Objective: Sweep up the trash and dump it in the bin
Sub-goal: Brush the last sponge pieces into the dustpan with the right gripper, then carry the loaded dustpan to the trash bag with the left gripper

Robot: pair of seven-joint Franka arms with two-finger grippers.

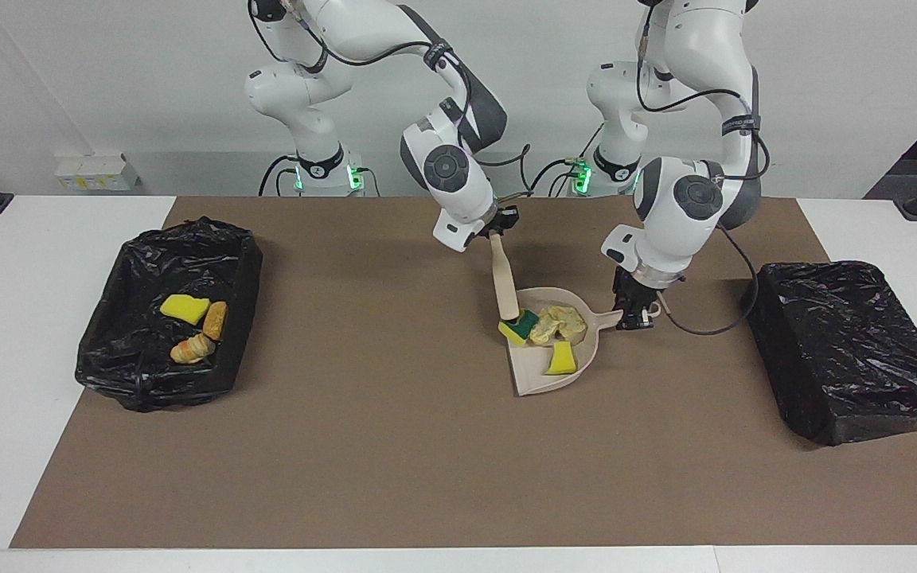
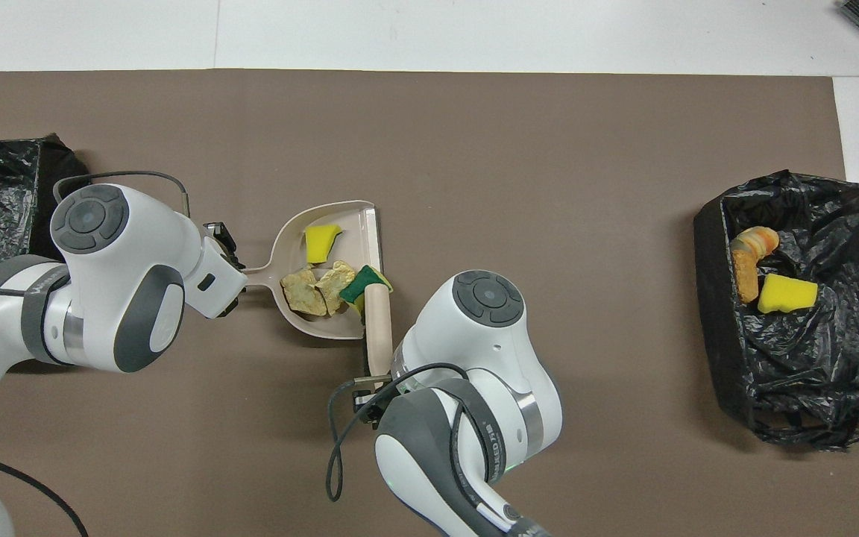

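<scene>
Now the right tool point(image 1: 497, 231) grips the brush point(image 1: 505, 280), its long axis tilted, head against the green-yellow sponge point(image 1: 519, 327) in the dustpan point(image 1: 542, 382); the left tool point(image 1: 635, 315) clenches the dustpan's handle.

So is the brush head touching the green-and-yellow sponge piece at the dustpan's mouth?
Touching. In the facing view the brush ends right on the green-and-yellow sponge piece with no gap; the overhead view shows the same at the dustpan lip.

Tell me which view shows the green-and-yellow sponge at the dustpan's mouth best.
The overhead view: the green-and-yellow sponge lies partly covered on the dustpan lip, against the brush tip. The facing view shows it lower, its green top and yellow edge visible, partly overlapped by the brush head.
</scene>
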